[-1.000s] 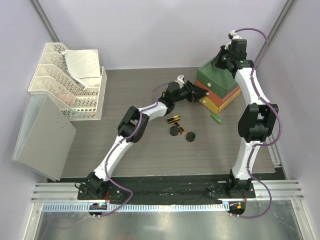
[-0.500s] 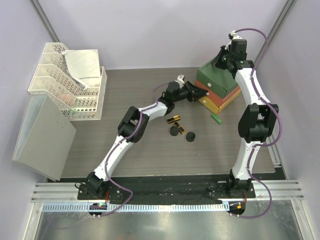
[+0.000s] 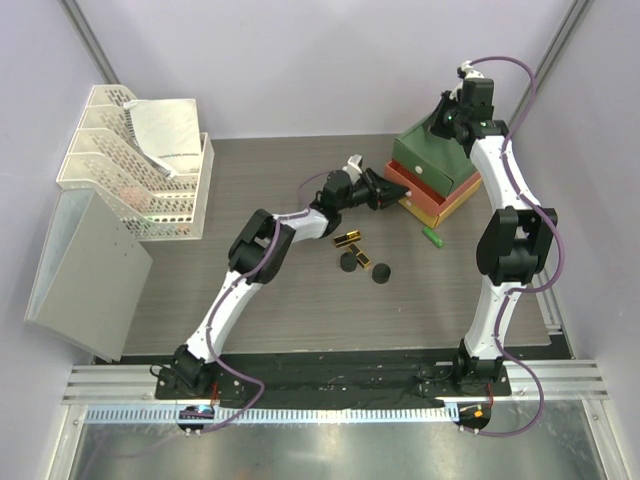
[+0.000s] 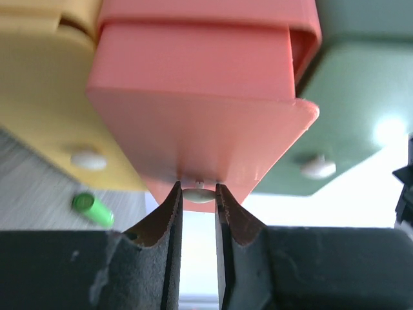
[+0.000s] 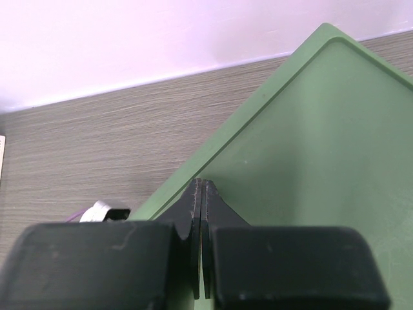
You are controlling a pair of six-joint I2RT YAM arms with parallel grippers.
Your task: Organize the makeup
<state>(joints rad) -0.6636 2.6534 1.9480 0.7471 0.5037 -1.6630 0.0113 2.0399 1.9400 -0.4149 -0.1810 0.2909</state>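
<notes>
My left gripper [image 3: 385, 193] is shut on the small white knob [image 4: 198, 194] of the orange drawer [image 4: 200, 116], which stands partly out of the stacked drawer box [image 3: 435, 160]. The yellow drawer [image 4: 45, 110] and green drawer [image 4: 342, 116] are closed. My right gripper [image 5: 203, 184] is shut and empty, its tips on the box's green top [image 5: 310, 129]. A green tube [image 3: 433, 238] lies in front of the box and also shows in the left wrist view [image 4: 92, 208]. Two black-gold sticks [image 3: 346, 238] and two black round compacts [image 3: 381, 272] lie mid-table. The orange tube and peach bottle are out of view.
White wire racks [image 3: 130, 165] holding papers stand at the back left, with a grey upright panel [image 3: 85, 270] in front of them. The drawer box sits at the back right, close to the right arm [image 3: 500, 230].
My left gripper has drawn back to the left with the knob, and the orange drawer has slid out of the box. The right arm has not moved.
</notes>
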